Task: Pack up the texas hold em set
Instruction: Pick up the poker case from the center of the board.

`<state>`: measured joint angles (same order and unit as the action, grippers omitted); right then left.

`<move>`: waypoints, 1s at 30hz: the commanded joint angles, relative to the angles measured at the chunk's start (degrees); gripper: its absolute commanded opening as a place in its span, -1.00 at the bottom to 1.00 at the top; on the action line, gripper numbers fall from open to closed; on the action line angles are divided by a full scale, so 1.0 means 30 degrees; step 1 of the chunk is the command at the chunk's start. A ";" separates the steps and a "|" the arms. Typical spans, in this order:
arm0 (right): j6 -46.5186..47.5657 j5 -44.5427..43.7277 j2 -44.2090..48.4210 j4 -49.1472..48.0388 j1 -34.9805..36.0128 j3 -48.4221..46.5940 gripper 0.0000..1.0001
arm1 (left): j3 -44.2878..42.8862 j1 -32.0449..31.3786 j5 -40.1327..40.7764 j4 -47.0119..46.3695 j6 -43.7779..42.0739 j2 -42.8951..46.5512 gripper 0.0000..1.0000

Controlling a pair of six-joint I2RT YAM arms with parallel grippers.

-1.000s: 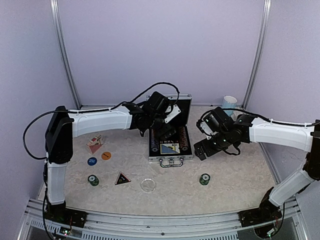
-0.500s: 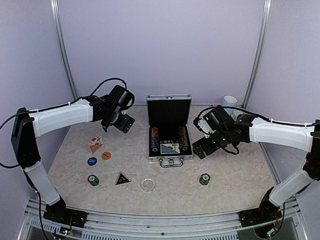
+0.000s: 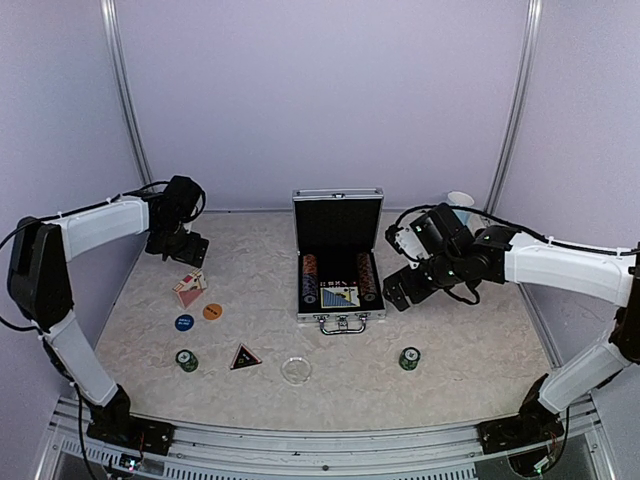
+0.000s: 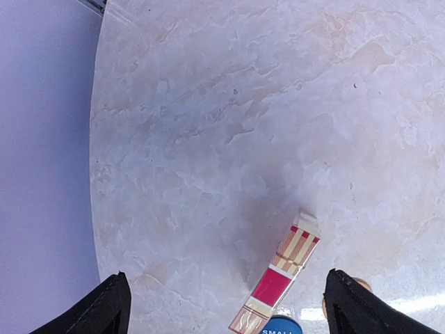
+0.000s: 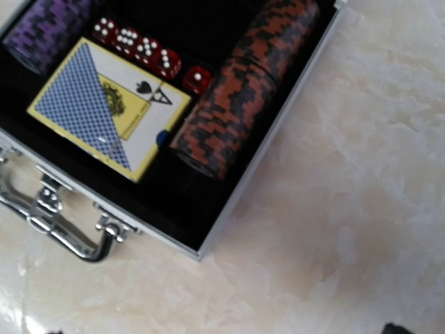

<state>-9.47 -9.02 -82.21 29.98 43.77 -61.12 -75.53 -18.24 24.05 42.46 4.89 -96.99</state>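
Top view: open case (image 3: pixel 340 318) mid-table; red deck (image 3: pixel 188 289), blue disc (image 3: pixel 184 322), triangle (image 3: pixel 246 357) lie loose around its 8 o'clock.
Left gripper (image 3: pixel 186 250): spread wide, empty, at the red deck's 12 o'clock.
Right gripper (image 3: pixel 396 294): spread wide, empty, at the case's 3 o'clock.
Left wrist view: red deck at 6 o'clock, between the fingers (image 4: pixel 104 309), untouched.
Right wrist view: chip row (image 5: pixel 236 97), blue deck (image 5: pixel 104 111) packed inside.
Handling: red deck probably light, stiff, slick; pinch its long edges.
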 commanded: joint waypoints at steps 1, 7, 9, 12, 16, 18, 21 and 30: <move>0.0082 0.0390 0.0825 -0.0386 0.0213 -0.0007 0.98 | -0.0103 0.0597 -0.2008 0.0166 0.0324 0.0168 0.88; 0.0050 0.0362 0.1236 -0.0429 0.0220 0.0179 0.98 | -0.0476 0.0585 -0.2835 0.0459 0.0112 -0.1240 0.79; -0.0003 0.0340 0.1322 -0.0482 0.0222 0.0271 0.98 | -0.0459 0.0715 -0.2607 0.0395 0.0122 -0.1467 0.75; -0.0020 0.0311 0.1309 -0.0525 0.0238 0.0363 0.98 | -0.0611 0.1179 -0.2747 0.0448 0.0185 -0.1976 0.67; -0.0020 0.0292 0.1189 -0.0500 0.0240 0.0331 0.98 | -0.0818 0.1325 -0.3385 0.0442 0.0275 -0.2935 0.56; -0.0035 0.0259 0.1134 -0.0498 0.0227 0.0328 0.98 | -0.0817 0.1262 -0.3672 0.0481 0.0329 -0.3155 0.49; -0.0057 0.0186 0.1066 -0.0443 0.0235 0.0335 0.98 | -0.0624 0.1202 -0.3867 0.0538 0.0425 -0.3163 0.44; -0.0003 0.0024 0.0812 -0.0335 0.0234 0.0236 0.98 | -0.0190 0.1173 -0.4689 0.0561 0.0570 -0.2939 0.13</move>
<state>-9.50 -8.43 -79.70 29.04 43.77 -60.58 -76.47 -14.59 12.25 43.44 6.11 -106.39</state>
